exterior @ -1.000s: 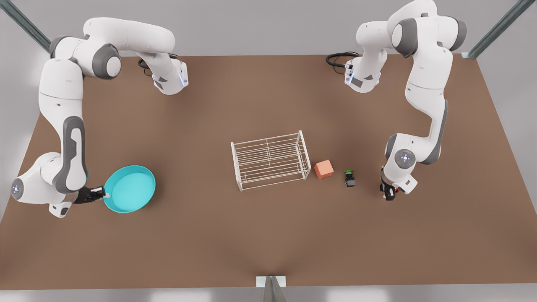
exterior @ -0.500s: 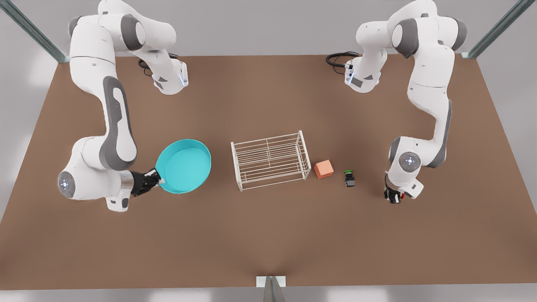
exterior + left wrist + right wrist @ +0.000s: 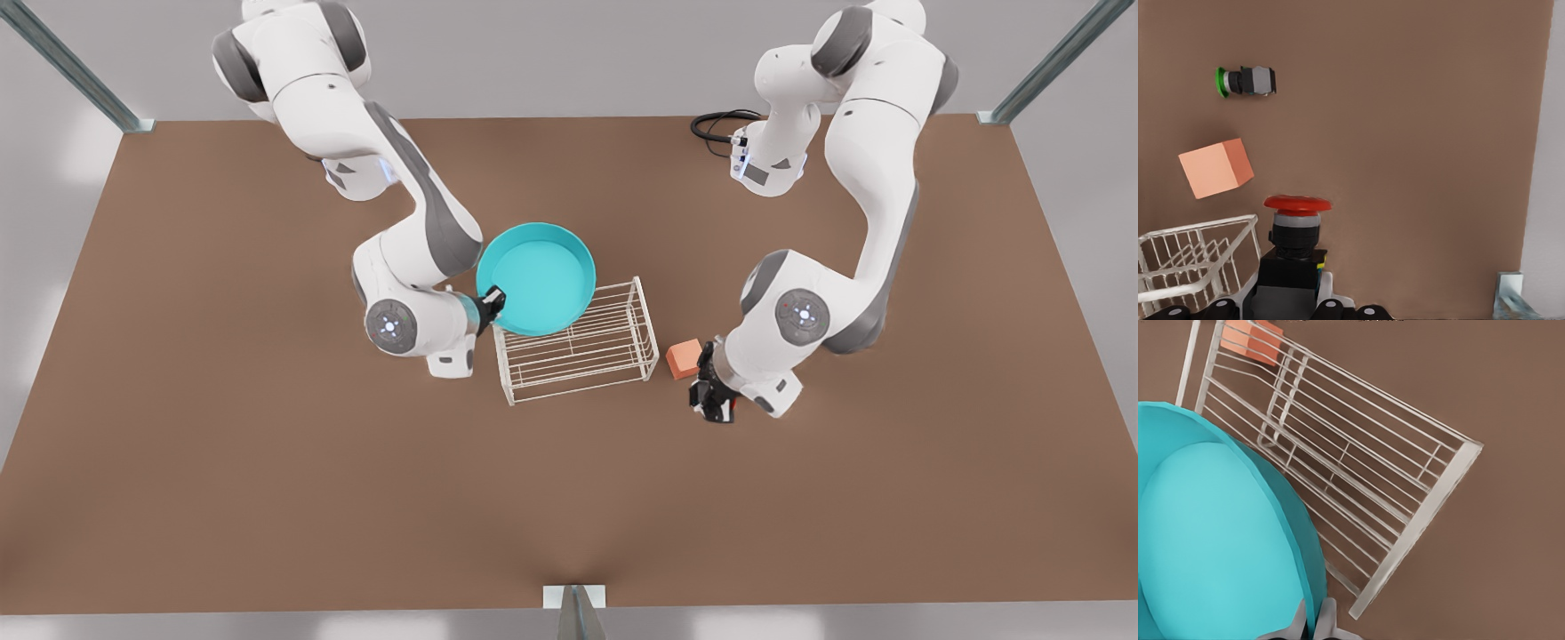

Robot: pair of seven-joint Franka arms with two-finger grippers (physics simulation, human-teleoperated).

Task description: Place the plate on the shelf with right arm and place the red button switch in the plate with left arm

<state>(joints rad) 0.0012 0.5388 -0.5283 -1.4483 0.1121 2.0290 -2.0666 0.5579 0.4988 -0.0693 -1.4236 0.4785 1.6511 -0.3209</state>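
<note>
Plate (image 3: 535, 277) now above shelf (image 3: 578, 342), brown tabletop (image 3: 267, 498).

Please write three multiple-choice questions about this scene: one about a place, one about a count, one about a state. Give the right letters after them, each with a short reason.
1. Where is the plate?
A. flat on the table
B. over one end of the shelf
C. beside the orange cube

2. How many button switches are in the left wrist view?
A. one
B. two
C. three

3. What does the left gripper hold?
A. the red button switch
B. the cube
C. nothing

Answers:
1 B: the right gripper holds it by the rim above the wire rack.
2 B: a red one and the green button switch.
3 A: the fingers clamp its black body.
</note>
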